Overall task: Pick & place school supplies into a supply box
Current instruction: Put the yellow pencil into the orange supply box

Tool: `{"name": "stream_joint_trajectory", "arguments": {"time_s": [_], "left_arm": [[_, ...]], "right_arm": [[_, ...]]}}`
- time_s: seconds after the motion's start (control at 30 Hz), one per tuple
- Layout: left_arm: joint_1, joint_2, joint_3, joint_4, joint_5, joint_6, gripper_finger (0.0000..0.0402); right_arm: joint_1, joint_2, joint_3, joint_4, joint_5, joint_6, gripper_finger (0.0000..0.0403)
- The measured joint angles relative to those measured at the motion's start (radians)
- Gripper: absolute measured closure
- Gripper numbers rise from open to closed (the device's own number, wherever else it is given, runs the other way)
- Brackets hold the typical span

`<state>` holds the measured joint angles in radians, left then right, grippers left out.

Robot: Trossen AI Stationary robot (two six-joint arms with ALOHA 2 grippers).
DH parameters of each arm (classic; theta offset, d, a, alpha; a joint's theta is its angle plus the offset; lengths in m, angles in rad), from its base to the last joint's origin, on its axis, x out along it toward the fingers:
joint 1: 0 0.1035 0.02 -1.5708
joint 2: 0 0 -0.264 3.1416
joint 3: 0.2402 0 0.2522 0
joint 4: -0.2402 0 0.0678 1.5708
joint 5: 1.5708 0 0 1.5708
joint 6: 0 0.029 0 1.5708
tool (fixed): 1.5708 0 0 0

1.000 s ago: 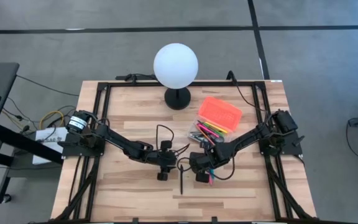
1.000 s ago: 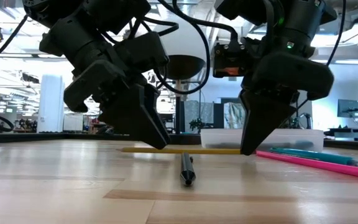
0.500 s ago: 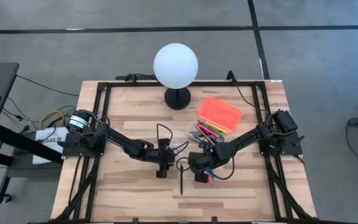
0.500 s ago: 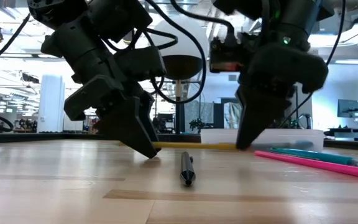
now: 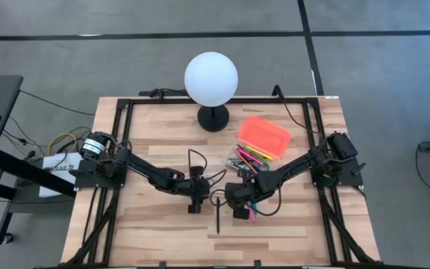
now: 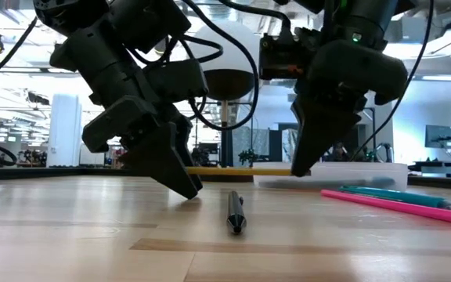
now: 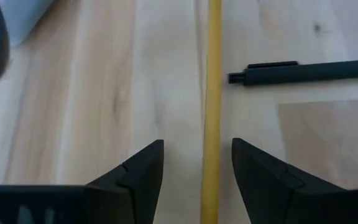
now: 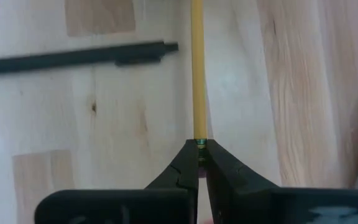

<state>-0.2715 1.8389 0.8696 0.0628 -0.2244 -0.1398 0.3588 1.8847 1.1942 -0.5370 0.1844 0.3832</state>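
Right tool (image 8: 199, 163): clamping one end of the yellow pencil (image 8: 197, 74), holding it above the tabletop (image 6: 69, 235).
Left tool (image 7: 197, 163): standing apart, straddling the pencil.

A light wooden table (image 5: 155, 224) with a black frame along its edges carries everything. Near its centre a black pen (image 5: 219, 218) lies flat on the boards. At about two o'clock from the pen sits a clear box with an orange lid (image 5: 264, 135), with coloured pens and markers (image 5: 251, 158) inside it. At twelve o'clock stands a white globe lamp (image 5: 211, 78) on a black base.
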Motion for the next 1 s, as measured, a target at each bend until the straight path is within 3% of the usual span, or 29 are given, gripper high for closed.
{"name": "stream_joint_trajectory", "arguments": {"time_s": [0.17, 0.6, 0.8, 1.0], "left_arm": [[-0.001, -0.003, 0.000, -0.030, -0.075, -0.031, 0.0219], [-0.003, -0.109, -0.003, -0.322, -0.083, -0.066, 0.0219], [-0.013, -0.142, -0.003, -0.456, -0.071, -0.111, 0.0219], [-0.012, -0.143, -0.023, -0.460, -0.077, -0.188, 0.0219]], "right_arm": [[0.001, 0.000, 0.000, -0.058, -0.002, 0.019, 0.0402], [0.021, -0.001, 0.000, -0.154, -0.004, 0.073, 0.0402], [0.020, -0.049, 0.000, -0.195, 0.013, 0.089, 0.0402], [-0.001, -0.139, 0.000, -0.276, 0.072, 0.109, 0.0402]]}}
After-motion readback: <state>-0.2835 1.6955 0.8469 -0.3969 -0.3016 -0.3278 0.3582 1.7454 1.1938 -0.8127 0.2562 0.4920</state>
